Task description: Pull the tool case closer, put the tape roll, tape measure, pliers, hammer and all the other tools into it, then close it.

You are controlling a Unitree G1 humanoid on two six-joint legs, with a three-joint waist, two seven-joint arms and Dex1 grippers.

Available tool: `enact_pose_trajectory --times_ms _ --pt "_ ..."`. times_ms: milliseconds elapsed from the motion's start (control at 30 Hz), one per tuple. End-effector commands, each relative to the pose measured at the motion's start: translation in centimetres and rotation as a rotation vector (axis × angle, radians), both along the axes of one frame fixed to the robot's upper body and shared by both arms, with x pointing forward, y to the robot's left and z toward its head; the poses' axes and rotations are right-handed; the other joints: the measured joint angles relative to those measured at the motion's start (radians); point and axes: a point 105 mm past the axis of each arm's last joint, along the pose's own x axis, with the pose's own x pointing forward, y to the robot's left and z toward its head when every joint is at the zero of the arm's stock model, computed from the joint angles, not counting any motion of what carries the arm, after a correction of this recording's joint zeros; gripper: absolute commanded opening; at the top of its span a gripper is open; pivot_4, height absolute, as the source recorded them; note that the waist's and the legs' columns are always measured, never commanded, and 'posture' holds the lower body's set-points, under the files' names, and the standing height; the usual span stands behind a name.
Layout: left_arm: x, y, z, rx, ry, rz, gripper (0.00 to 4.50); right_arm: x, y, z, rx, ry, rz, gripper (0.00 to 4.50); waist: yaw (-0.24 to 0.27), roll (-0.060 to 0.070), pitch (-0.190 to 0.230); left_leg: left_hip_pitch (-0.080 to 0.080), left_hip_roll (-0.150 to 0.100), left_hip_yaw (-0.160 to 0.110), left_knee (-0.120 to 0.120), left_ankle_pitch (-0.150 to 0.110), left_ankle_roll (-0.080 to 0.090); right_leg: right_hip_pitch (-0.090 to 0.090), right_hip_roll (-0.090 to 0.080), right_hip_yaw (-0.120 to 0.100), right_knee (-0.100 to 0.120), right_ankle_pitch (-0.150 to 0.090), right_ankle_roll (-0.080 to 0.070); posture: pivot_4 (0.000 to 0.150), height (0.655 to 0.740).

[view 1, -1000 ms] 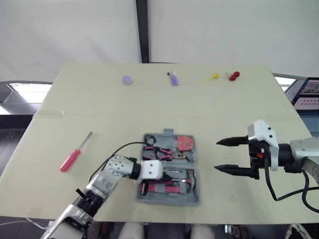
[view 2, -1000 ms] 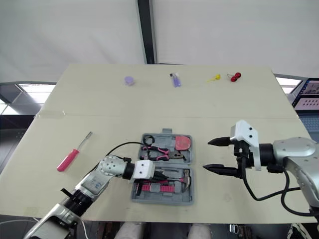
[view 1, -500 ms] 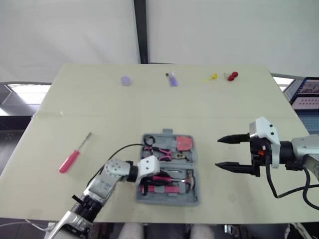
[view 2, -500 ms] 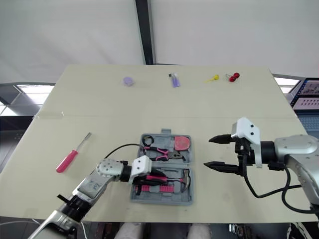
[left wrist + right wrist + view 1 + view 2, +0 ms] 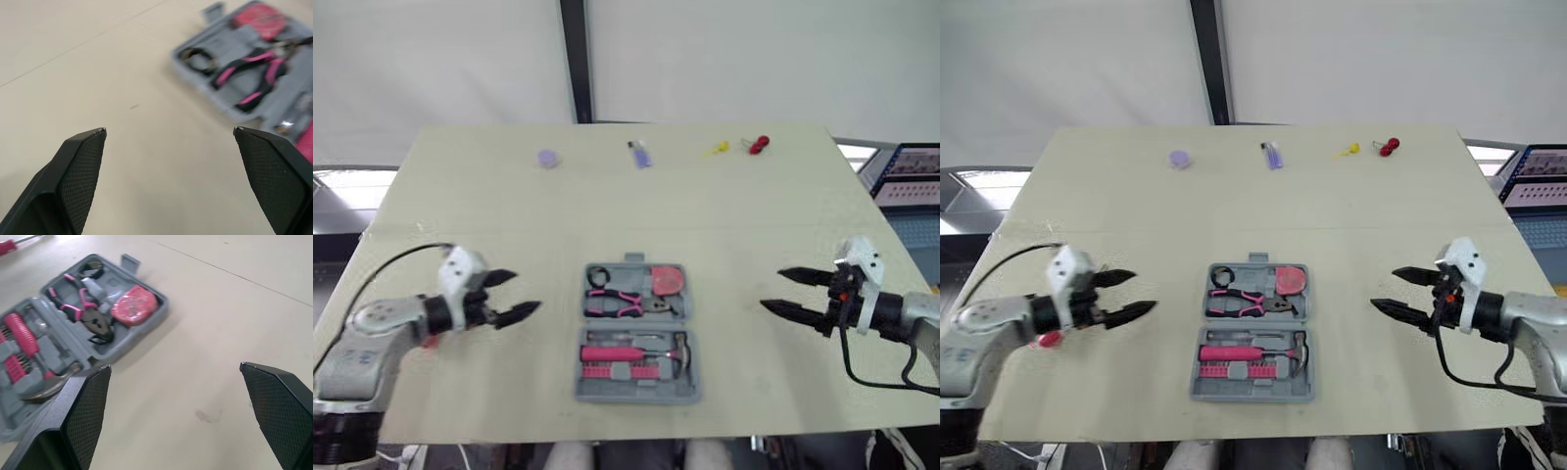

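Grey plastic tool case (image 5: 636,396) is lying open flat on the beige table (image 5: 607,206), near the front edge, approx. midway btw. the two grippers and being touched by neither. Its far half is being taken up by a black tape roll (image 5: 597,277), pink-handled pliers (image 5: 619,301) and a red tape measure (image 5: 668,280). Its near half is being filled w/ a hammer (image 5: 679,345), a slim silvery tool and a row of pink bits (image 5: 612,370).

The left gripper (image 5: 524,292) is being held over the table on the case's left side, well apart from it. Its fingers (image 5: 83,166) are being kept spread wide w/ nothing btw. them, tips pointing toward the case. The right gripper (image 5: 771,289) is being held likewise on the case's right side. Its fingers (image 5: 88,406) are also being kept wide apart and empty, tips aimed at the case.

A loose screwdriver (image 5: 6,246) w/ a reddish-pink handle is being left out on the table, beyond the case's left side, by the left arm.

Four small items are being left along the table's far edge: lilac (image 5: 546,158), purple (image 5: 641,154), yellow (image 5: 718,148) and red (image 5: 759,145). They are too small to be identified.
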Motion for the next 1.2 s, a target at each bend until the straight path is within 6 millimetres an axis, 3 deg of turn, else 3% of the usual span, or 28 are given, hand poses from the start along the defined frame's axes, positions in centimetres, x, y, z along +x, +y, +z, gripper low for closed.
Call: enact_pose_trajectory --times_ms 33,133,267,567,767,867,1067,1200 --pt "-0.6 5.5 2.2 0.005 -0.140 0.244 4.46 0.4 -2.7 0.3 -0.004 -0.066 -0.131 4.50 0.004 0.000 0.001 0.000 0.000 0.000 0.000 0.000 0.000 0.000 0.000 0.000 0.000 0.000 0.000 0.150 0.7400" --pt "-2.2 9.7 1.9 0.023 -0.160 0.421 4.46 0.6 -4.0 -0.8 0.015 -0.068 -0.213 4.50 0.001 0.000 0.001 0.000 0.000 0.000 0.000 0.000 0.000 0.000 0.000 0.000 0.000 0.000 0.000 0.150 0.7400" --pt "-4.2 12.2 0.6 0.057 -0.121 0.492 4.46 0.6 -5.4 -2.0 0.023 -0.072 -0.286 4.50 -0.002 0.001 0.002 0.002 0.000 0.003 -0.003 0.000 0.000 -0.001 0.000 0.001 0.000 0.000 0.000 0.150 0.7400" --pt "-5.0 12.3 -0.6 0.067 -0.084 0.477 4.46 0.6 -6.1 -2.0 0.006 -0.081 -0.291 4.50 -0.005 0.001 0.002 0.002 0.000 0.004 -0.005 0.000 -0.001 -0.003 0.000 0.002 0.000 0.000 0.000 0.150 0.7400" --pt "-4.5 11.7 -1.1 0.049 -0.082 0.452 4.46 0.5 -5.1 -1.3 0.003 -0.091 -0.233 4.50 -0.013 0.002 0.002 0.002 0.001 0.005 -0.006 0.000 -0.001 -0.004 0.000 0.002 0.001 0.000 0.000 0.150 0.7400" --pt "-3.9 10.3 -1.7 0.019 -0.075 0.406 4.46 0.9 -2.6 0.0 0.003 -0.114 -0.118 4.50 -0.022 0.002 0.002 0.002 0.001 0.005 -0.007 0.001 -0.001 -0.005 0.000 0.002 0.001 0.000 0.000 0.150 0.7400" --pt "-1.9 7.0 -3.2 -0.019 -0.047 0.313 4.46 1.3 5.9 2.9 0.027 -0.157 0.197 4.50 -0.025 0.003 0.003 0.001 0.002 0.007 -0.007 0.001 -0.002 -0.010 0.000 0.002 0.005 0.000 0.000 0.150 0.7400" --pt "-1.2 6.4 -5.0 0.006 0.006 0.314 4.46 0.7 10.5 4.7 0.031 -0.183 0.365 4.50 -0.024 0.002 0.003 0.001 0.002 0.007 -0.008 0.001 -0.002 -0.010 0.000 0.001 0.004 0.000 0.000 0.150 0.7400"
